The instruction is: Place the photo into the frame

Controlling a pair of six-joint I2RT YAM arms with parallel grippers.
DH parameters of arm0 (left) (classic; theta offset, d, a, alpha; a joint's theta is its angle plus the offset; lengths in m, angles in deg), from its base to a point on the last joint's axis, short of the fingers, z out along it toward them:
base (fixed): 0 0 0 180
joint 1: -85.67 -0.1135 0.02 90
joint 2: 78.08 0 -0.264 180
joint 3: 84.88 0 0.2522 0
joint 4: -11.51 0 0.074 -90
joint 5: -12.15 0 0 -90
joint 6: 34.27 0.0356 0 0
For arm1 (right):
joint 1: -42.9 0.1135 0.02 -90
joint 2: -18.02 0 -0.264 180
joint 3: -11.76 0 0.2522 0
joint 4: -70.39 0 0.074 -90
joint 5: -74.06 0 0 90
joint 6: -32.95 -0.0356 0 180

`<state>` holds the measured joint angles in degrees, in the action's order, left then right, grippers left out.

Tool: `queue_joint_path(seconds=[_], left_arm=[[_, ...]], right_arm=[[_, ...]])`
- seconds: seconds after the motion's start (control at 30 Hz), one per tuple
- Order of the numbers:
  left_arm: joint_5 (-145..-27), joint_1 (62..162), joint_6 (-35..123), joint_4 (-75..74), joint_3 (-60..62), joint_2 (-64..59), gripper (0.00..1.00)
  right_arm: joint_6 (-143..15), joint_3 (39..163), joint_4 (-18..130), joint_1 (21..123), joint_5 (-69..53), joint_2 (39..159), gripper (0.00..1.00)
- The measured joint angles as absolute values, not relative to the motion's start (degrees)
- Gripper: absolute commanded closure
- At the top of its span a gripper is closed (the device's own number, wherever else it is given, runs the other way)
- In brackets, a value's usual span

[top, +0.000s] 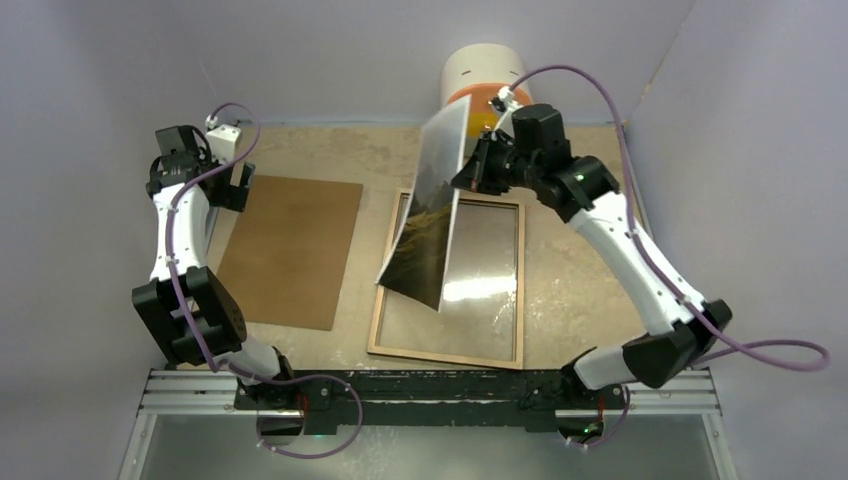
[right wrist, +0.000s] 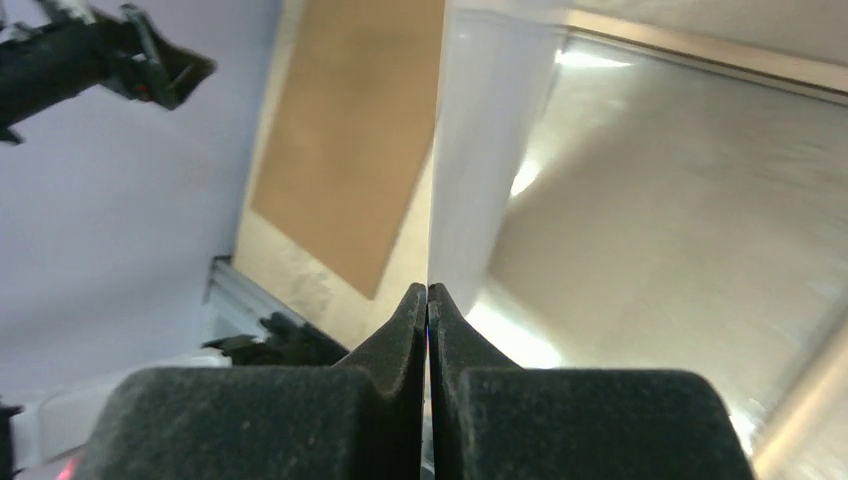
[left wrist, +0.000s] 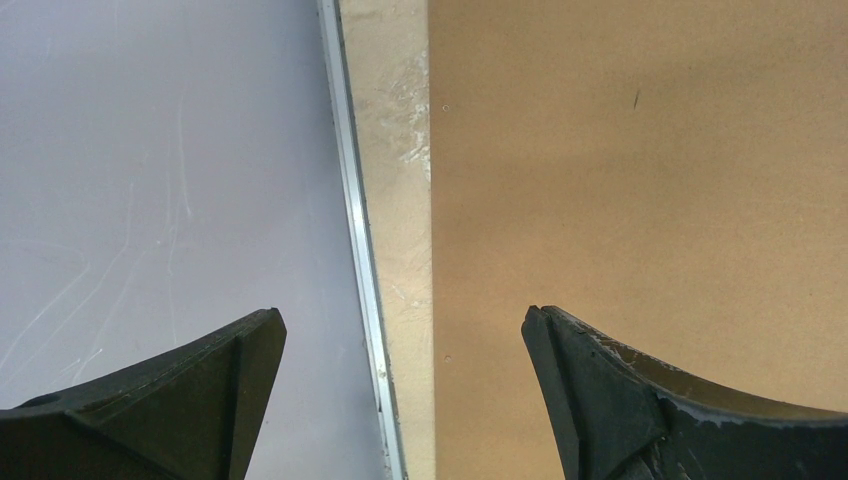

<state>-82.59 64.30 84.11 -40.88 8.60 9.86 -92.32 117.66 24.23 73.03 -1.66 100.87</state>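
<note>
The photo (top: 432, 215) hangs steeply tilted, right edge pinched in the right gripper (top: 468, 175), near edge over the frame (top: 446, 353), toward its left side; the left gripper (left wrist: 400, 330), spread, sits well apart.

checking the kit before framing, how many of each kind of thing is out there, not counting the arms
photo: 1
frame: 1
brown backing board: 1
white and orange cylinder: 1
total: 4
</note>
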Motion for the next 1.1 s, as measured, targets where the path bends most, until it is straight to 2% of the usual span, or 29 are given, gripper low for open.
queue_joint_path(seconds=[0.13,0.27,0.4,0.57,0.8,0.9,1.1], left_arm=[[-83.2,64.3,83.8,-40.3,7.9,9.7,0.0],[-83.9,64.3,84.0,-40.1,6.2,9.1,0.0],[-84.3,64.3,84.3,-40.1,5.3,8.8,0.0],[-84.9,64.3,85.2,-40.1,3.4,7.2,0.0],[-85.2,64.3,85.3,-40.0,1.1,5.8,0.0],[-85.3,64.3,85.3,-40.0,0.4,5.8,0.0],[-85.3,64.3,85.4,-39.8,0.2,5.8,0.0]], right_arm=[[-89.3,126.6,9.3,73.3,-13.5,96.0,1.0],[-87.1,140.9,-3.4,73.2,-26.1,92.8,1.0],[-84.8,150.4,-9.1,73.2,-33.6,91.5,1.0],[-84.6,142.4,-10.4,73.9,-34.8,91.5,1.0],[-89.6,129.5,-9.6,82.5,-38.0,110.8,1.0],[-93.2,125.1,-7.4,85.0,-36.0,115.4,1.0],[-102.9,115.9,0.9,85.0,-26.4,114.0,1.0]])
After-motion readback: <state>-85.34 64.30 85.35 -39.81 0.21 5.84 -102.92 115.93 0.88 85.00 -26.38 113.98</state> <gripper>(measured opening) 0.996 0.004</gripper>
